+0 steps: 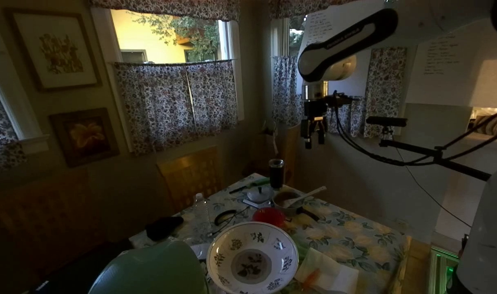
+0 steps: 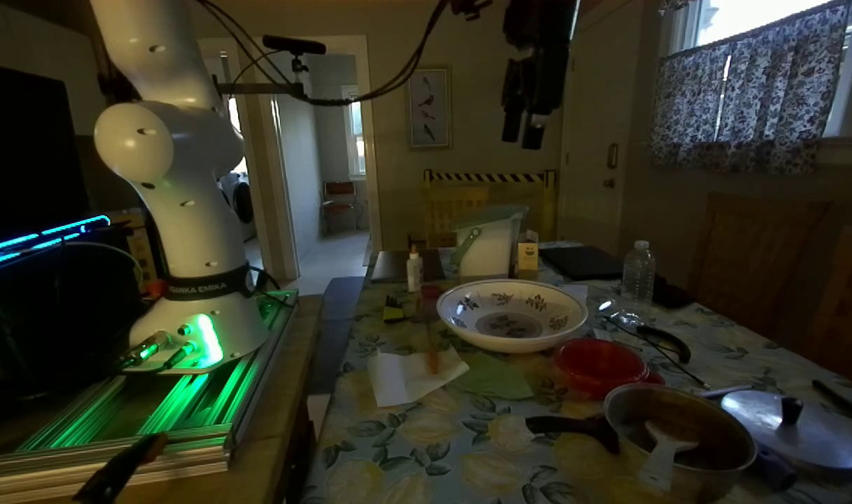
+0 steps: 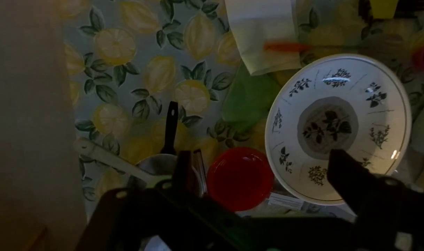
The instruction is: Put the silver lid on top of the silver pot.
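Fingers [image 3: 346,174] hang spread apart; silver lid [image 2: 811,432] lies beside silver pot [image 2: 685,397], which holds 1 white utensil [image 2: 665,449].

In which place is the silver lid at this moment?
In an exterior view, the lid lies at the lower right, just right of the pot; both exterior views show it beside the pot, not on it.

Lid [image 2: 814,430] sits right way up just beside the pot [image 2: 685,406]; contact between them cannot be determined. Pot uncovered, white utensil [image 2: 660,462] inside, red bowl [image 2: 601,365] close behind. Jaws hang parted, well above the worktop [image 2: 397,448].
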